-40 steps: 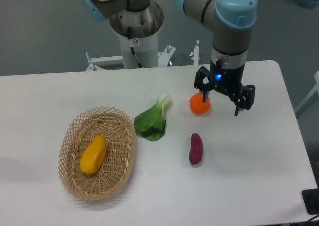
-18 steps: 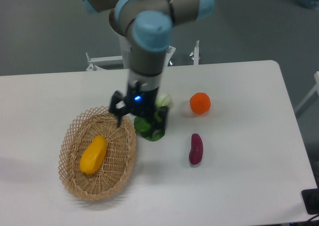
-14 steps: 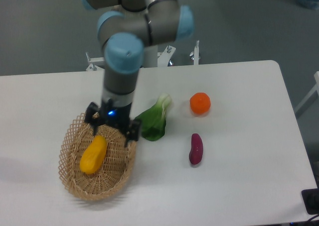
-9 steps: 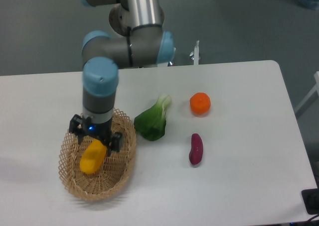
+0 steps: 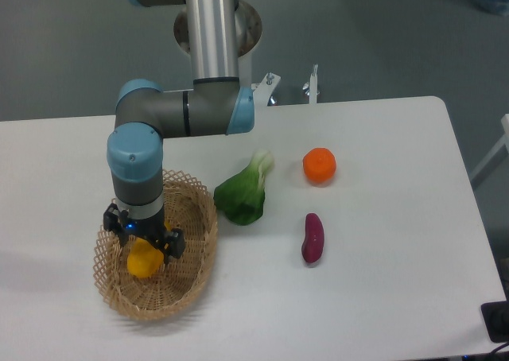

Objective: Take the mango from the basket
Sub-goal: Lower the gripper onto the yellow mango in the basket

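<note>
Camera: jaws astride mango point(image 5: 143, 261)

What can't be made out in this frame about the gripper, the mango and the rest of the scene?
- Gripper: seen from above; its fingers show on either side of the mango, so it can be told to be open.
- Mango: only its lower end shows; the gripper covers the rest, so contact is unclear.
- Basket: part of the floor and far rim is hidden by the arm.
- Dark object at the lower right: cut off by the edge, unidentifiable.
</note>
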{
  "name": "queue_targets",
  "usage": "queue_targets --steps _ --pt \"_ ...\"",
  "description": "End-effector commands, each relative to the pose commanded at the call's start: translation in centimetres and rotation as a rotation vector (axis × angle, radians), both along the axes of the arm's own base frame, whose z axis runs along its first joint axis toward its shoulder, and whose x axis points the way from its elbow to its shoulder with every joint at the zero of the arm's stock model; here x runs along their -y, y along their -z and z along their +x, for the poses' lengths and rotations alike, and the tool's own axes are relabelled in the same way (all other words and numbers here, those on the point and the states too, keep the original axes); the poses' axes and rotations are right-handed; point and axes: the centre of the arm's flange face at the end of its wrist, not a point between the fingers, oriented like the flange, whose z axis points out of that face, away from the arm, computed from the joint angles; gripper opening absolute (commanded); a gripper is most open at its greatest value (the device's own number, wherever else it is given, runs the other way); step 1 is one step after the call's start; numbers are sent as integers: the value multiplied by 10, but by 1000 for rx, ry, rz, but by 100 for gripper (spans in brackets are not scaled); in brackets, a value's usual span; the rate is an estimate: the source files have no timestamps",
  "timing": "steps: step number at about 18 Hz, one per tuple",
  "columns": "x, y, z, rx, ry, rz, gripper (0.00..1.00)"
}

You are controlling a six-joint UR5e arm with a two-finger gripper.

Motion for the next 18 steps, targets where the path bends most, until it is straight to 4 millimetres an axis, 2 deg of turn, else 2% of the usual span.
queue_targets --steps 6,12,13,14,15,16,18 --pt "-1 9 6 -7 4 -21 100" --pt "-1 10 7 -6 4 -23 100" --pt "-2 9 6 -9 3 -23 97" --pt "-1 10 6 -13 1 -26 86" --pt "-1 10 7 -17 2 -28 67" --pt "-1 9 8 -20 4 -28 57" --pt "-2 7 8 -23 7 -24 49"
